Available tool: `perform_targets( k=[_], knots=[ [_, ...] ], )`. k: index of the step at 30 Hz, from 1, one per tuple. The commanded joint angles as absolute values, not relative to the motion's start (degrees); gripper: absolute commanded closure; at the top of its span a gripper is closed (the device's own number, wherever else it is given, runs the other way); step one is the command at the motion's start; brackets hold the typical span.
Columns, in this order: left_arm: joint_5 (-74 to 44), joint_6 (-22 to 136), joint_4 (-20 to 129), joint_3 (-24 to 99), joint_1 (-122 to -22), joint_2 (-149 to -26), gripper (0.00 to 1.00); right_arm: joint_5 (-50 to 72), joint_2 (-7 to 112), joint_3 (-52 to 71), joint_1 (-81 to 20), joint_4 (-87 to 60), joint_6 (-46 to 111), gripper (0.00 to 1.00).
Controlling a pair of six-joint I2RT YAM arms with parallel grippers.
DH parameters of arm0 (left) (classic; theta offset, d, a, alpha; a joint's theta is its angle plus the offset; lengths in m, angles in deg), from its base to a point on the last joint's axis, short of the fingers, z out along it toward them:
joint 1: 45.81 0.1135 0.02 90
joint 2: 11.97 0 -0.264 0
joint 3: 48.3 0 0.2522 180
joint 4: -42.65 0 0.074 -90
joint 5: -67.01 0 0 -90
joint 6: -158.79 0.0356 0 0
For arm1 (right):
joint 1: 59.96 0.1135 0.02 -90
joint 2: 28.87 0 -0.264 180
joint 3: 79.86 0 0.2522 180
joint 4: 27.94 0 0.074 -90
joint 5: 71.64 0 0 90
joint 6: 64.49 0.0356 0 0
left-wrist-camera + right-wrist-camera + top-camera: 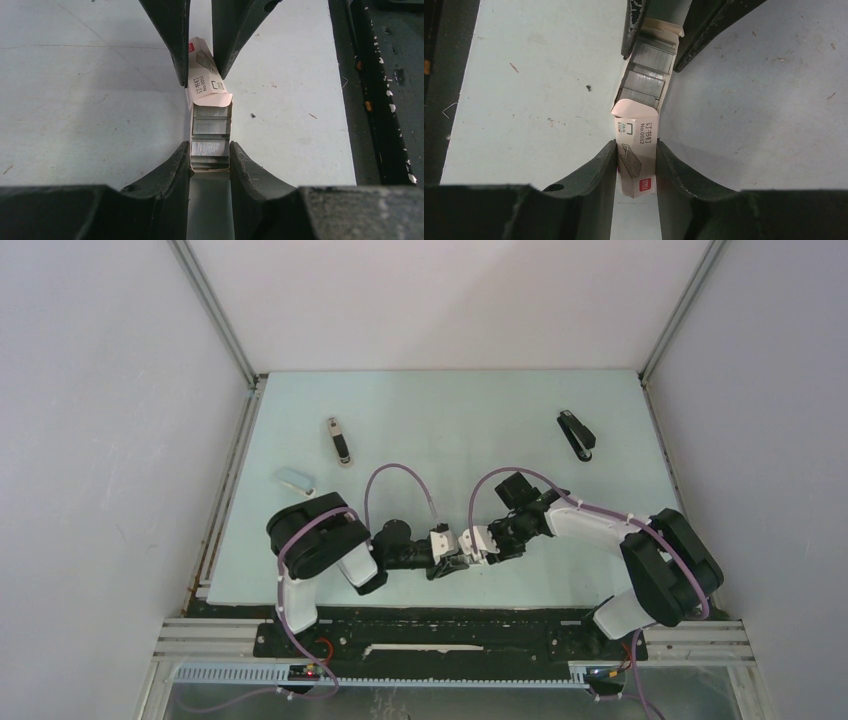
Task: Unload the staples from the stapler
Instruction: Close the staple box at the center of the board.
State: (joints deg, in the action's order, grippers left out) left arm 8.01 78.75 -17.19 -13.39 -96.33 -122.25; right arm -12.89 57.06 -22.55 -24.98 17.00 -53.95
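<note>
The stapler (340, 440), black with a silver top arm, lies at the back left of the table, far from both grippers. Near the front edge the two grippers meet over a small staple box. My left gripper (210, 150) is shut on the end of the box's open inner tray (196, 131). Rows of grey staples (210, 127) lie in it. My right gripper (636, 150) is shut on the white printed sleeve (636, 145), which is slid partway off the tray. The staples (649, 70) show between sleeve and left fingers (634, 25).
A second, all-black stapler (577, 434) lies at the back right. A small pale blue object (295, 480) rests just behind the left arm. The table's front edge and a dark rail (380, 100) run close beside the box.
</note>
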Motion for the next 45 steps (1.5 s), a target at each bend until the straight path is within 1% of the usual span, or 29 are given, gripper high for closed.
perform_targets(
  k=[1,10,17,22,32,45],
  knots=[
    [3.3,79.4,-17.2,-13.0,-96.7,-122.3,0.68,-14.0,55.9,-21.6,-23.4,19.1,-55.4,0.59],
    [-0.3,77.6,-19.0,-14.6,-97.0,-121.9,0.7,-13.4,56.1,-21.6,-23.4,18.7,-54.7,0.59],
    [-3.0,74.9,-23.1,-16.1,-99.3,-123.9,0.71,-12.7,56.5,-21.6,-23.2,18.0,-53.8,0.59],
    [-5.0,73.7,-23.3,-15.9,-101.1,-124.8,0.71,-12.4,56.7,-21.6,-23.0,17.6,-53.1,0.59],
    [-8.3,71.9,-23.3,-17.5,-101.9,-124.0,0.73,-11.9,56.8,-21.7,-23.0,16.8,-51.7,0.59],
    [-10.5,72.0,-23.0,-18.0,-102.9,-122.9,0.73,-13.5,55.7,-21.2,-24.4,18.0,-51.1,0.61]
  ],
)
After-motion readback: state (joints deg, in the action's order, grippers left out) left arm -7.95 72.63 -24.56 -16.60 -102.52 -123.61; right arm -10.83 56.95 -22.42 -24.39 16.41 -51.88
